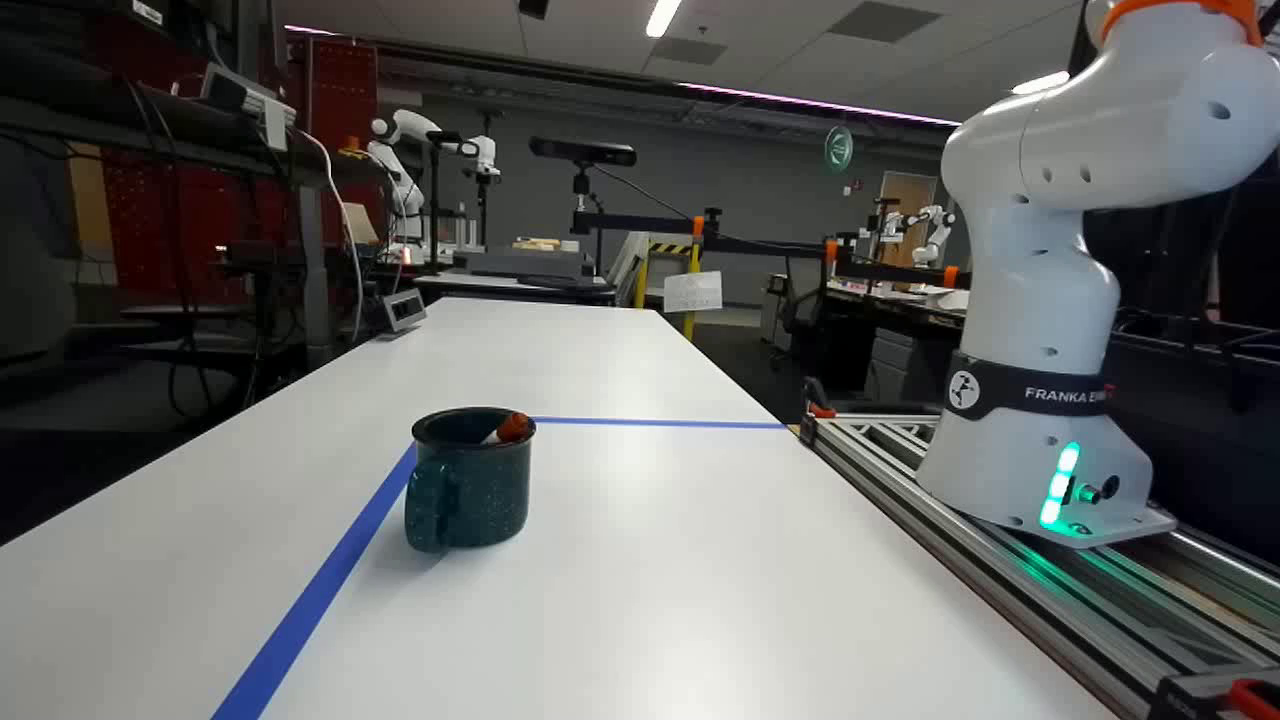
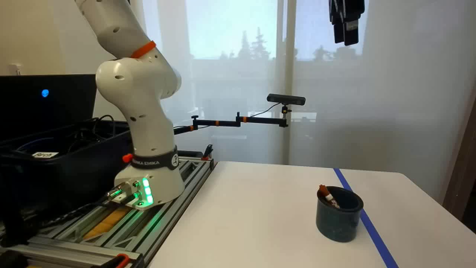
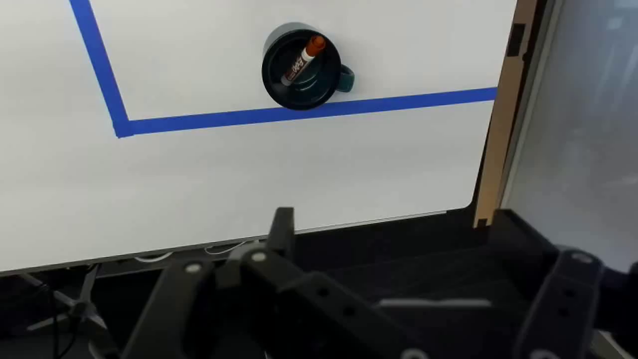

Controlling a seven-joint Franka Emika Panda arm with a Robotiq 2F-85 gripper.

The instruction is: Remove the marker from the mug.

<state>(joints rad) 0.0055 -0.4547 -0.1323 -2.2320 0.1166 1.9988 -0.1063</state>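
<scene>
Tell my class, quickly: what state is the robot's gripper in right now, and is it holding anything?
Gripper: open, jaws wide apart, holding nothing; the marker is in the mug.

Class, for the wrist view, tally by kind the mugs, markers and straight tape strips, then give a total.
Dark teal-blue cylindrical mug: 1
Slim white marker pen with orange-red cap: 1
Straight blue tape strips: 2
Total: 4
</scene>
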